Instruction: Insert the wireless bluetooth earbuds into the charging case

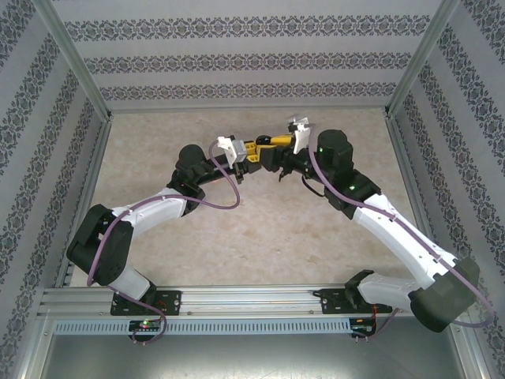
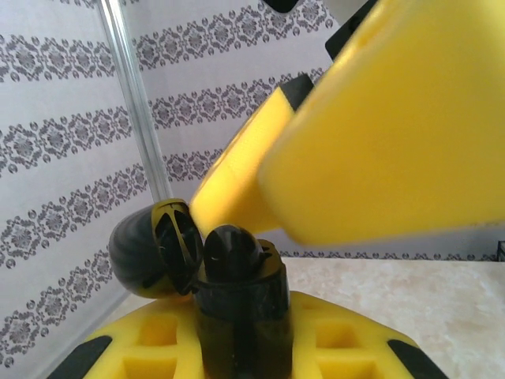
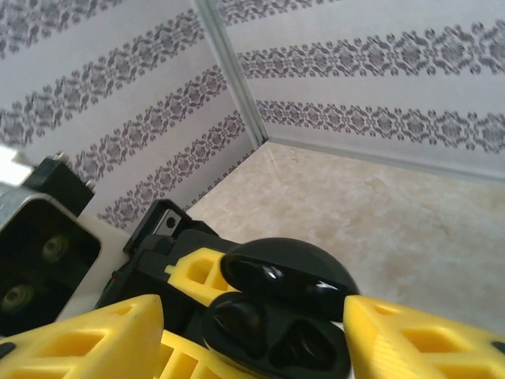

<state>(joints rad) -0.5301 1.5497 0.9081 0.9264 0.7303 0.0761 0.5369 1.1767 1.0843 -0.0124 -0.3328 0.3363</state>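
The black charging case (image 2: 237, 316) is held upright between the yellow fingers (image 2: 158, 339) of my left gripper (image 2: 241, 347), which is shut on its base. Its lid (image 2: 150, 249) hangs open to the left. A black earbud (image 2: 231, 251) sits in the base and bulges above the rim. In the right wrist view the same case (image 3: 276, 343) lies between the spread fingers of my right gripper (image 3: 251, 316), lid (image 3: 288, 272) raised, a glossy earbud (image 3: 241, 320) in the left well. The other well is too dark to read. Both grippers meet mid-table, left gripper (image 1: 254, 148) and right gripper (image 1: 276, 154).
The beige stone-patterned table (image 1: 260, 237) stretches around the arms. Patterned walls close it in at the back and sides, with a metal corner post (image 3: 237, 79) at the far left. A rail (image 1: 252, 300) carries both arm bases at the near edge.
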